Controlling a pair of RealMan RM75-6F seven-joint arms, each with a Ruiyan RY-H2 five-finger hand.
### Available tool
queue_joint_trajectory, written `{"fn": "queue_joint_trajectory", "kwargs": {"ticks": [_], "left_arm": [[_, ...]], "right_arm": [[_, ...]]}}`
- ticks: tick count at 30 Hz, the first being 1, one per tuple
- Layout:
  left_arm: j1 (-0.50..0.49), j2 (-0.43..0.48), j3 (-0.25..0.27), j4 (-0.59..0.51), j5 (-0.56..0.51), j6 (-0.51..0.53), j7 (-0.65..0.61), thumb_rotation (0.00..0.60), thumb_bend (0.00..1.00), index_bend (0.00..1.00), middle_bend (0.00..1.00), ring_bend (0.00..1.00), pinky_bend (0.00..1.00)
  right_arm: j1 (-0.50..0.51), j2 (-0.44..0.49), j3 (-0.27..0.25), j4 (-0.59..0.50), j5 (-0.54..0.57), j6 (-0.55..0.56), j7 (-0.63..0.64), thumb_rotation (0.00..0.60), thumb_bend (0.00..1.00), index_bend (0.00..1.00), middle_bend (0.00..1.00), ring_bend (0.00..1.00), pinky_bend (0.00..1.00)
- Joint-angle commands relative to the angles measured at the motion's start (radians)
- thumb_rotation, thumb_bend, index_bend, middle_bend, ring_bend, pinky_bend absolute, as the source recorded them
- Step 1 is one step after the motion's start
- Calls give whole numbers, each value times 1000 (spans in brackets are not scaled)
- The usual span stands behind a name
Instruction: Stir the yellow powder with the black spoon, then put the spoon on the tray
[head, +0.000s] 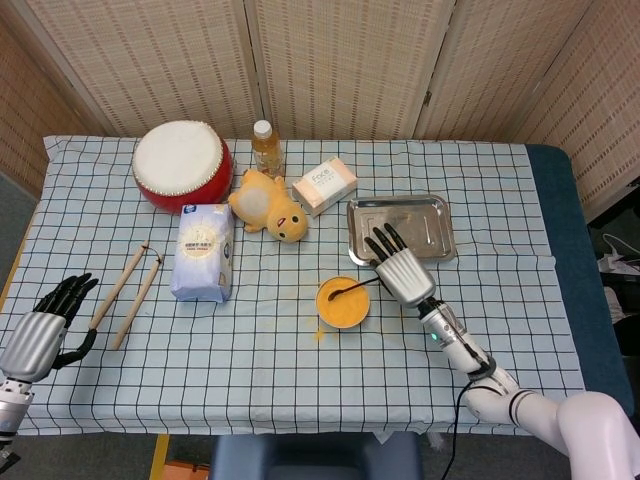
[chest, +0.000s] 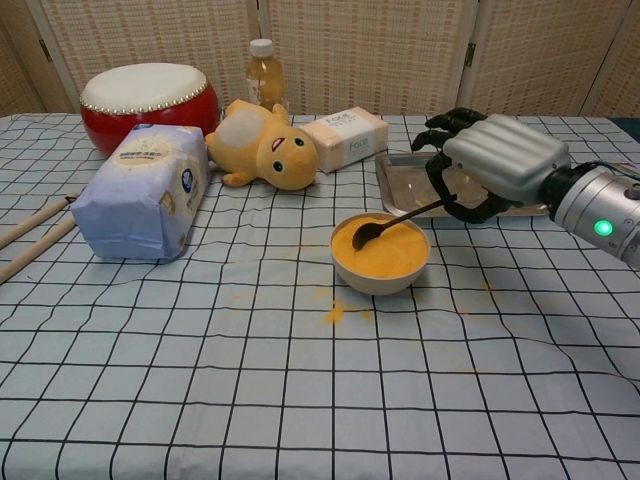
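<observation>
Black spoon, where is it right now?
Held by the right hand, the black spoon dips into the bowl of yellow powder, just before the tray.

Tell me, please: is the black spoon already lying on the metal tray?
No. The right hand holds the black spoon with its bowl down in the yellow powder, and the tray lies behind it.

Black spoon; yellow powder; red drum with white skin; blue-checked white tablecloth; silver tray.
</observation>
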Motion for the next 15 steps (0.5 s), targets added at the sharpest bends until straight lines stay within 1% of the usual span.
{"fn": "queue_joint_trajectory", "kwargs": {"ticks": [1,6,10,15], "left_arm": [[1,0,0,0,1,3,1,600,453,0,0,0,188],[2,0,2,-1,4,5,5,600,453,0,0,0,188],[2,-2,3,-4,7,7,10,600,454,0,0,0,188],[2,-3,4,-8,10,9,16,600,453,0,0,0,188]], "right_arm": [[-3,7,-10,-14,-8,4,-1,600,473,808,157,0,30],[-20,41,-19,-71,-12,18,8,600,474,826,162,0,35],[-32,84,-23,-142,-3,11,11,600,475,835,164,0,35],[-41,116,-19,-193,9,6,1,600,476,836,164,0,35]]}}
